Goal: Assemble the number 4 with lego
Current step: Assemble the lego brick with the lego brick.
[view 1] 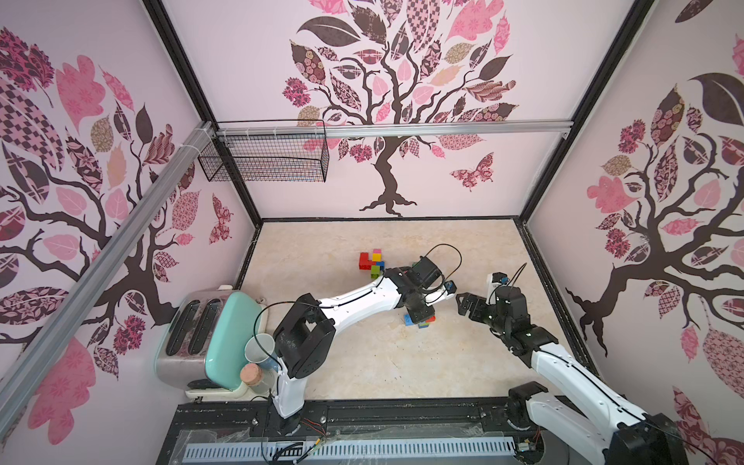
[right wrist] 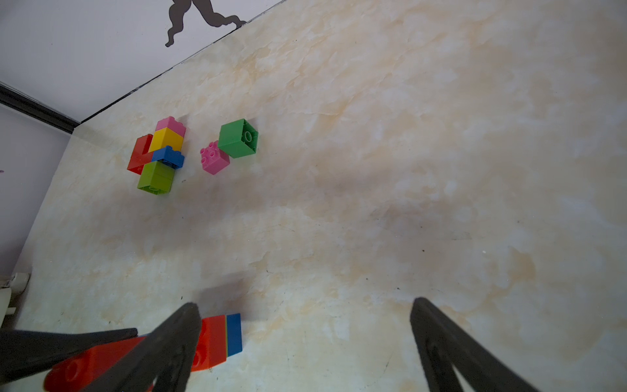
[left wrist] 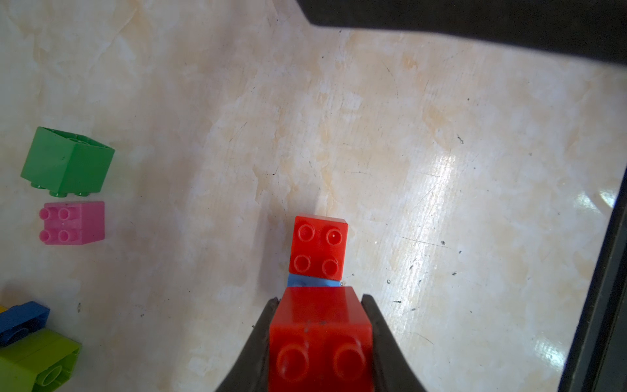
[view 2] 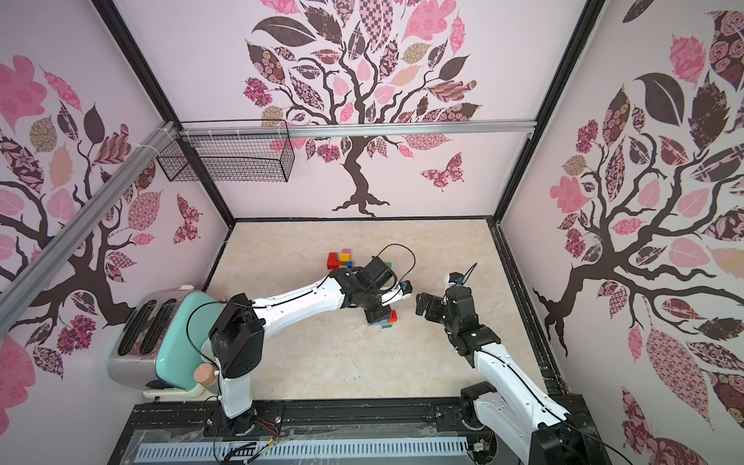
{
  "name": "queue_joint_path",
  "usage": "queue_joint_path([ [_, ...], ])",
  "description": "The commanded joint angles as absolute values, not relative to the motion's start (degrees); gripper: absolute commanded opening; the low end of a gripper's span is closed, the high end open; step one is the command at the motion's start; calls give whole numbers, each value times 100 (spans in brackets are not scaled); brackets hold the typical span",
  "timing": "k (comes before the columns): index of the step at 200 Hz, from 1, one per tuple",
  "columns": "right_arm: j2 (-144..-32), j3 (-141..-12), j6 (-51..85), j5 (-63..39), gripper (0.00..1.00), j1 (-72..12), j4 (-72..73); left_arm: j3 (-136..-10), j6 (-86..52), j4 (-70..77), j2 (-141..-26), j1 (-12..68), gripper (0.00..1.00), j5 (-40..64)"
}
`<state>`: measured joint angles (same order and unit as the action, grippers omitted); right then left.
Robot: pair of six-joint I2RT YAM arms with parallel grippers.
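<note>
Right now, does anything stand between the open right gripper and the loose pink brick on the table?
Nothing visible does. In the right wrist view, only bare table lies between the right gripper and the pink brick. The left gripper holds a red brick off to one side.

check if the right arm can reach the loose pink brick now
Probably yes: the right pincer is open and empty, with bare floor up to the pink brick, though the left arm hangs close by.
</note>
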<state>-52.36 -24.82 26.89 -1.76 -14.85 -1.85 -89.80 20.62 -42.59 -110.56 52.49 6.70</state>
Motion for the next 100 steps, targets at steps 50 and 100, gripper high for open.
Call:
queue_joint_path([
  [50, -5410, -2721, 2999, -229, 99, -1459, 315, -9130, 2105, -4158, -11026, 5171, 0, 992],
  [100, -5376, -2708, 2887, -229, 99, -1459, 264, -9296, 2230, -4129, -11264, 5151, 0, 985],
])
